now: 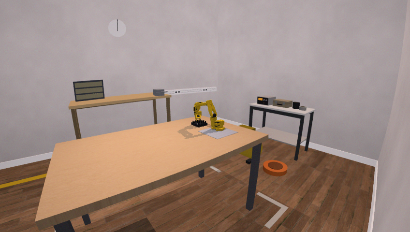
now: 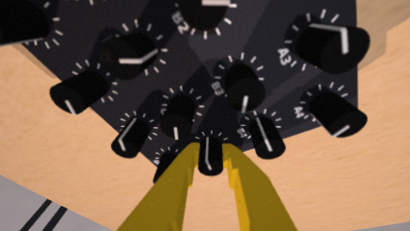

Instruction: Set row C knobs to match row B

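Note:
The black knob box point(image 1: 199, 123) point(image 2: 194, 60) sits on the wooden table point(image 1: 129, 161) just in front of the yellow arm. Its knobs have white pointer lines and tick marks. In the wrist view I read the labels A3, A4, B2, B3 and B4. My gripper point(image 1: 197, 118) point(image 2: 210, 150) is shut on the row C knob point(image 2: 210, 161) at the box's near edge, next to the B4 knob point(image 2: 266, 139). The held knob's pointer runs almost straight away from me. B4's pointer leans a little to the left. Another knob point(image 2: 164, 168) is half hidden behind my left finger.
The arm's base point(image 1: 217, 123) stands on a grey mat point(image 1: 223, 133) near the table's far right edge. A wooden side table point(image 1: 115, 100) and a white bench point(image 1: 283, 108) with instruments stand beyond. An orange ring point(image 1: 275, 167) lies on the floor.

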You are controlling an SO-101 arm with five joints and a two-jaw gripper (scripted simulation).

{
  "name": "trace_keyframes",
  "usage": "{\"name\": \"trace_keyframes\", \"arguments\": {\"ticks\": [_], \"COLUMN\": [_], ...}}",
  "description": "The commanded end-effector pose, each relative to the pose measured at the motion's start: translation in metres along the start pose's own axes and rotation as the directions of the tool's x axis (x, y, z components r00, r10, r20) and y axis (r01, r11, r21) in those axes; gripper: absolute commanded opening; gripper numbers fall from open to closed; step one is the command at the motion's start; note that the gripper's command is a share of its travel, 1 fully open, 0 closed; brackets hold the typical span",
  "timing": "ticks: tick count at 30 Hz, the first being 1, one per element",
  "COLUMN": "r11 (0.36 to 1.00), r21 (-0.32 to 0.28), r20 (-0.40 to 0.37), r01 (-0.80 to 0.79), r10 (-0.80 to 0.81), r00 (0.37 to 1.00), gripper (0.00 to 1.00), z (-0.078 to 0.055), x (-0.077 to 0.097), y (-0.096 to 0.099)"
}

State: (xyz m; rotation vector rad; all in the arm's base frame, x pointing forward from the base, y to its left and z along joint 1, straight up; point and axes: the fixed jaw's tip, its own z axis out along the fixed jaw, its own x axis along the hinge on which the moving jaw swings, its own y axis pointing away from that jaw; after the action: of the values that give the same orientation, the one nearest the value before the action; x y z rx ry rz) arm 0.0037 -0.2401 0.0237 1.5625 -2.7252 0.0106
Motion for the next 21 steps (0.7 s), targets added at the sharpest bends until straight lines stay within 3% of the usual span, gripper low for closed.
{"name": "trace_keyframes", "arguments": {"ticks": [1, 21], "r11": [1.000, 1.000], "r21": [-0.009, -0.009], "r20": [0.008, 0.008], "r01": [0.008, 0.008], "r10": [-0.008, -0.008], "r00": [1.000, 1.000], "gripper": [0.01, 0.03], "z": [0.0013, 0.0013], "x": [-0.0011, -0.0013], "y": [0.0013, 0.0019]}}
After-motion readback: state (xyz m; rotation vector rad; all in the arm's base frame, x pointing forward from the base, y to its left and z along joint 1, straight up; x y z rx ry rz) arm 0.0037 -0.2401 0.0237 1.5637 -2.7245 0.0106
